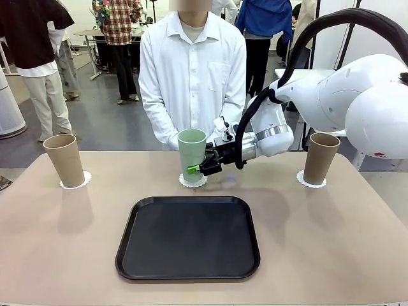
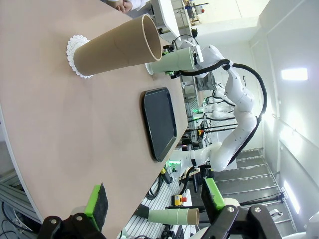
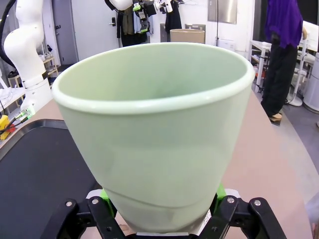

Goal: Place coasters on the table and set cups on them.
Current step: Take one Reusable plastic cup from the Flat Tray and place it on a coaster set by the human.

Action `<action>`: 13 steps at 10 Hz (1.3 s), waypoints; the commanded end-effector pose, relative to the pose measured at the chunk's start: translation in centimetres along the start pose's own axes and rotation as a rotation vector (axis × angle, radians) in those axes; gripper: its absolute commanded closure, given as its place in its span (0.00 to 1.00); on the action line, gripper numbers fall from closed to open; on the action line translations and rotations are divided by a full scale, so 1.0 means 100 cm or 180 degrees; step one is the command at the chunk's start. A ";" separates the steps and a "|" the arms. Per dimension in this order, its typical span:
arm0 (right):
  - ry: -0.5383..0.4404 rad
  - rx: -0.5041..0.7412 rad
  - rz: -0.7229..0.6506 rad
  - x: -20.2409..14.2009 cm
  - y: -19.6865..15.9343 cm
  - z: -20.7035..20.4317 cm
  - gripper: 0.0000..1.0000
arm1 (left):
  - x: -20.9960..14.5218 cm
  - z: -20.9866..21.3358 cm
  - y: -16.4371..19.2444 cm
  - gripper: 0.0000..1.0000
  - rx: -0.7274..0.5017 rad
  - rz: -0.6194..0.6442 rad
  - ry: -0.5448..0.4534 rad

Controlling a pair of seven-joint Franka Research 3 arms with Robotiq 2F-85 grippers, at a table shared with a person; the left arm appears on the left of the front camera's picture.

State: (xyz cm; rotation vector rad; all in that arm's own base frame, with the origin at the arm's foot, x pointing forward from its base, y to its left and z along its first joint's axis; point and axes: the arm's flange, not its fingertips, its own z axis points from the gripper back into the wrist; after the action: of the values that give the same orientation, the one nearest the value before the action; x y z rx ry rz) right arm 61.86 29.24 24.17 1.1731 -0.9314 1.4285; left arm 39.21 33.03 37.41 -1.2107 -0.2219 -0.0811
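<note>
Mint green cup [image 1: 192,153]: centre frame, upright over its coaster [image 1: 193,181], clamped low between the right gripper [image 1: 199,167] fingers. Left gripper [image 2: 154,199]: spread apart, holding nothing. Tan cups [image 1: 64,159] [image 1: 320,157]: left and right, on coasters.

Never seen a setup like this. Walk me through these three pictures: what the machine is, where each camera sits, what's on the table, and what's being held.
Two white robot arms share a beige table with a person standing across it. The front picture looks across from between the arms. The other two come from cameras on each wrist, looking along the fingers. The right gripper is closed around the mint green cup, over the middle coaster. Its wrist view shows that cup up close. The left gripper is open, holding nothing. Two tan cups stand on lacy coasters. A black tray sits nearer the robot.
</note>
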 end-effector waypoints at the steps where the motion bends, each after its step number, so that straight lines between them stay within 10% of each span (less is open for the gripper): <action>1: 0.0042 0.0064 -0.0002 -0.005 -0.014 -0.005 0.18 | -0.002 0.001 -0.003 0.00 -0.0018 -0.0019 -0.0006; 13: -0.0021 0.0160 -0.0091 -0.008 -0.018 -0.004 0.00 | -0.002 0.001 -0.003 0.00 -0.0018 -0.0019 -0.0006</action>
State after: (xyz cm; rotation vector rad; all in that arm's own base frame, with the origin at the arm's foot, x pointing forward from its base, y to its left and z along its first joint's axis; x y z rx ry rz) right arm 62.53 29.69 22.99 1.2001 -0.9179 1.4057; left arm 39.21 33.03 37.41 -1.2107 -0.2219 -0.0811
